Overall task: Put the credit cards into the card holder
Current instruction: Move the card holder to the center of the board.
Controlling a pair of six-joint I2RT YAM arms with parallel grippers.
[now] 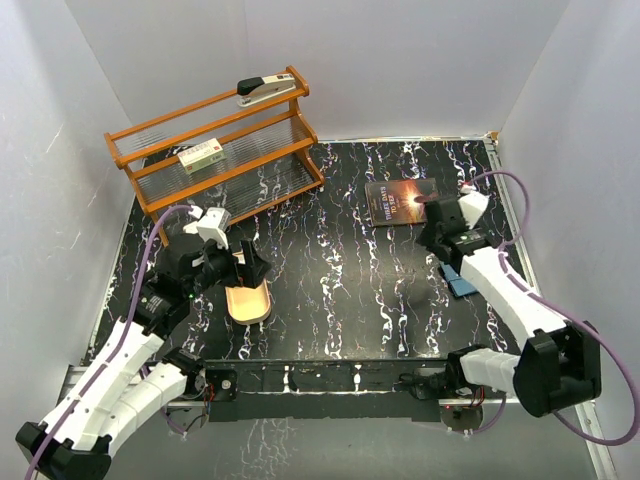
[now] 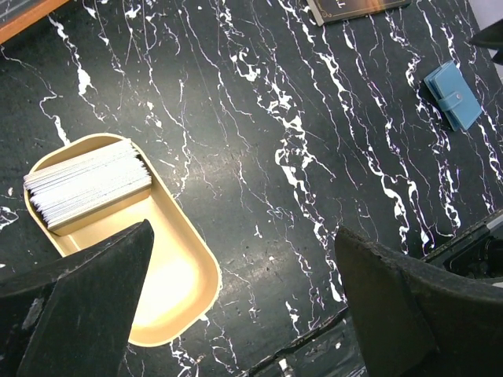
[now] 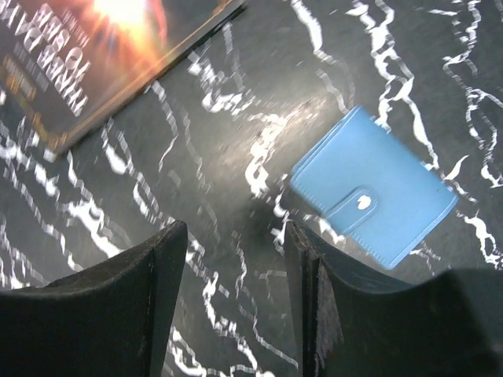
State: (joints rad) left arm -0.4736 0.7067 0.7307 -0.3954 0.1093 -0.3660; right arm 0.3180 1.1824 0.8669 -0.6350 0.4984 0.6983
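Observation:
A stack of greyish-white credit cards [image 2: 86, 184] stands on edge at one end of a tan oblong tray [image 2: 206, 271]. My left gripper [image 2: 244, 236] is open and empty, hovering over the tray [image 1: 250, 305] and the dark table beside it; in the top view it [image 1: 245, 268] hides the cards. The blue card holder [image 3: 373, 188] lies shut, snap tab up, on the table at the right [image 1: 462, 283], also seen in the left wrist view [image 2: 453, 94]. My right gripper [image 3: 236, 232] is open and empty well above the table, left of the holder [image 1: 437, 240].
An orange wooden rack [image 1: 215, 140] stands at the back left with a stapler [image 1: 265, 90] on top and a white-green box [image 1: 200, 156] on a shelf. A dark book with an orange glow [image 1: 400, 200] lies at the back right. White walls enclose the table.

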